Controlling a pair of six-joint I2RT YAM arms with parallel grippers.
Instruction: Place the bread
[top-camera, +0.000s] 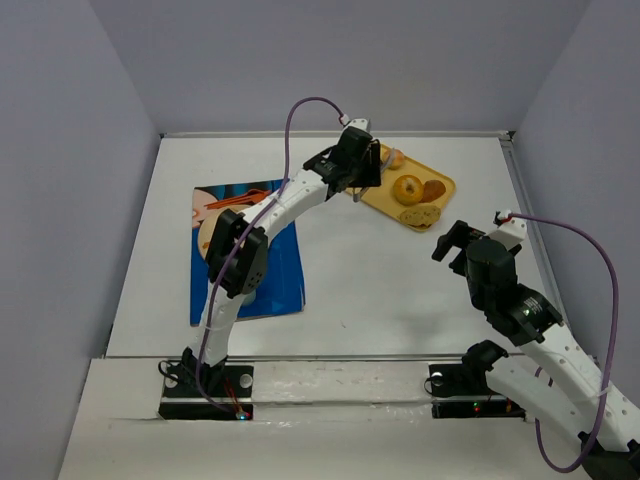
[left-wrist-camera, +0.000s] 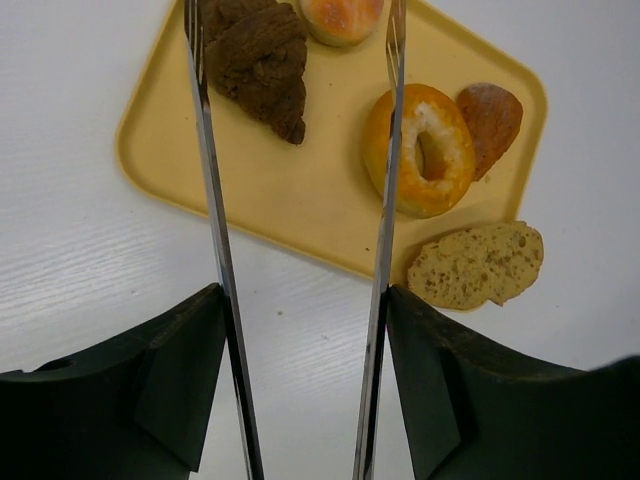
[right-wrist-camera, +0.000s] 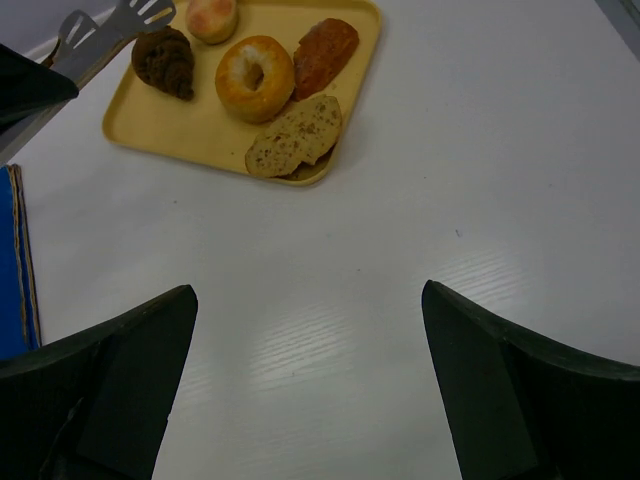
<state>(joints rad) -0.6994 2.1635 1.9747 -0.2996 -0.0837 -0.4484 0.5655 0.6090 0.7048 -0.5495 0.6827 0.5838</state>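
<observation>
Tongs (left-wrist-camera: 300, 200) in left hand (left-wrist-camera: 300, 400) — tines apart over tray (left-wrist-camera: 290, 215).

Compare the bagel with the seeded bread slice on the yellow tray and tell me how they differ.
The bagel is a glossy orange-gold ring with a hole; the bread slice is a flat, pale, speckled piece with no hole. The bagel lies fully inside the tray, while the bread slice rests on the tray's edge and hangs partly over the table. The bagel looks thicker and rounder, the bread slice flatter and longer. Neither is held; both lie at the same end of the tray.
</observation>
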